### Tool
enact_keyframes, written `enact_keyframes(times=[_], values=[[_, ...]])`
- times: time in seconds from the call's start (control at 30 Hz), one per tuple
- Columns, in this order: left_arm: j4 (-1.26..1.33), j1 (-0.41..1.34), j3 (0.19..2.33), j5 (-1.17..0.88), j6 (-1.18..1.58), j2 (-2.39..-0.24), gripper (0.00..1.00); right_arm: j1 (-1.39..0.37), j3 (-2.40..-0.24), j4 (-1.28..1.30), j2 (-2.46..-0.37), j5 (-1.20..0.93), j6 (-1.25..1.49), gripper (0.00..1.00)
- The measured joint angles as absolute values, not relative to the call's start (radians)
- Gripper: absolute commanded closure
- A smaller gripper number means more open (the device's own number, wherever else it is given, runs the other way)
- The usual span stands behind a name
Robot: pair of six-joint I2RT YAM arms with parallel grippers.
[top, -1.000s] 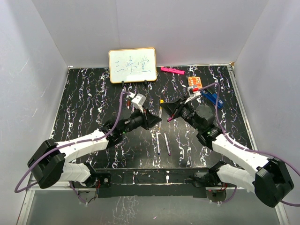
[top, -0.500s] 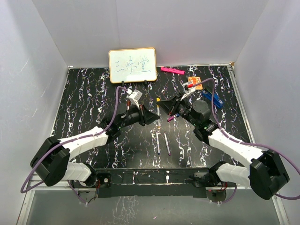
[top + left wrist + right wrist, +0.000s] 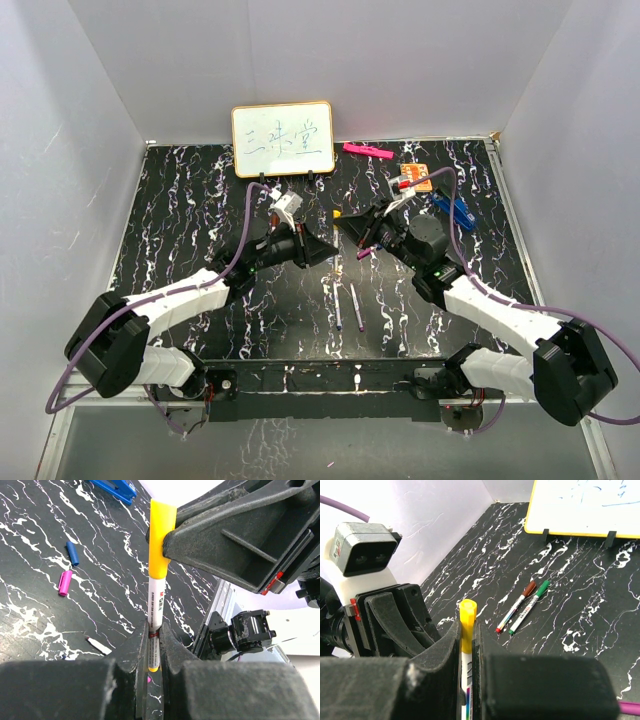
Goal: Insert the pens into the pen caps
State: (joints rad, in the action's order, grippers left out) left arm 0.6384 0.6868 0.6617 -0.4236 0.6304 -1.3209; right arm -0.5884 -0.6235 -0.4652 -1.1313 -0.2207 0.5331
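black-fingered left gripper (image 3: 154,632) clamps the thin white plastic marker pen (image 3: 155,600) by its barrel, above the middle of the marbled table (image 3: 180,200); stubby yellow plastic cap (image 3: 161,535) pinched tight in the right gripper (image 3: 466,630). light, stiff, slick, i'd say: barrel grip suits.

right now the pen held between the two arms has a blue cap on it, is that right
Not blue: the cap is yellow. The left wrist view shows it in the right fingers, on the pen that the left fingers hold. The rest stands. The blue cap lies loose on the table.
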Motion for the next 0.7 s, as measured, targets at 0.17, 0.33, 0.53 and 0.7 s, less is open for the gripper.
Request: enact_keyframes(times=[0.17, 0.33, 0.53, 0.7], values=[[0.593, 0.680, 0.662, -0.407, 0.627, -1.320, 1.00, -0.600, -0.634, -0.417, -1.143, -0.183, 0.567, 0.70], [0.542, 0.648, 0.671, -0.309, 0.614, -1.316, 1.00, -0.628, -0.662, -0.259, -1.185, -0.144, 0.597, 0.63], [0.436, 0.642, 0.665, -0.193, 0.598, -1.320, 1.00, -0.629, -0.686, -0.168, -1.138, -0.043, 0.627, 0.41], [0.278, 0.643, 0.726, -0.077, 0.569, -1.421, 1.00, -0.629, -0.742, -0.047, -1.092, 0.083, 0.656, 0.22]])
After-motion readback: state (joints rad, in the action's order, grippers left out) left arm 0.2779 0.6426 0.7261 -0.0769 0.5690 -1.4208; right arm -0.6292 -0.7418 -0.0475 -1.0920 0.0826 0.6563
